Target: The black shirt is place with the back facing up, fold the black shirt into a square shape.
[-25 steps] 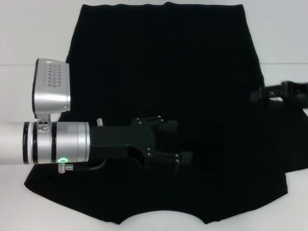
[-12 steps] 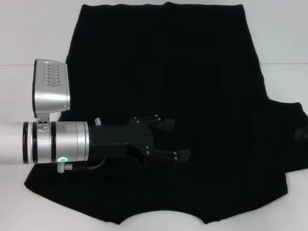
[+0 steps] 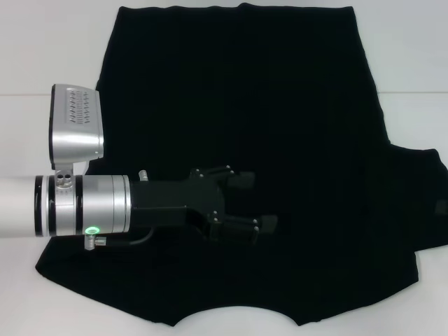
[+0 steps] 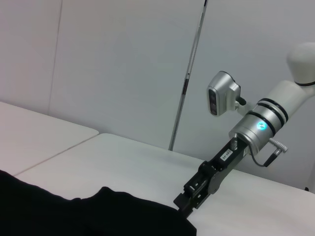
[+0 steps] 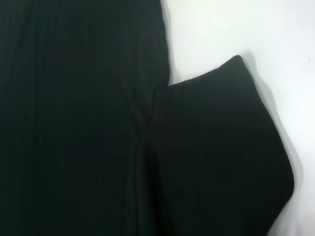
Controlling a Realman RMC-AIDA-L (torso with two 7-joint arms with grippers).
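White table (image 3: pixel 42 49) fills the scene, plain and pale, with a faint seam running across it; behind it in the left wrist view there's a bare white wall (image 4: pixel 113 64) with a thin dark pole (image 4: pixel 189 73) leaning up it. Spread flat over most of the table is the black shirt (image 3: pixel 294 126), plain side up, collar notch nearest the robot, hem at the far edge, one short sleeve (image 3: pixel 420 203) sticking out on the right. The right wrist view looks straight down on that sleeve (image 5: pixel 221 147) where it meets the body.

Over the shirt's left half, the left gripper (image 3: pixel 253 203) reaches in sideways from the left, fingers fully open, nothing between them. The right gripper (image 4: pixel 184 205) shows in the left wrist view, down at the sleeve's edge; whether it's pinching cloth, I cannot tell.
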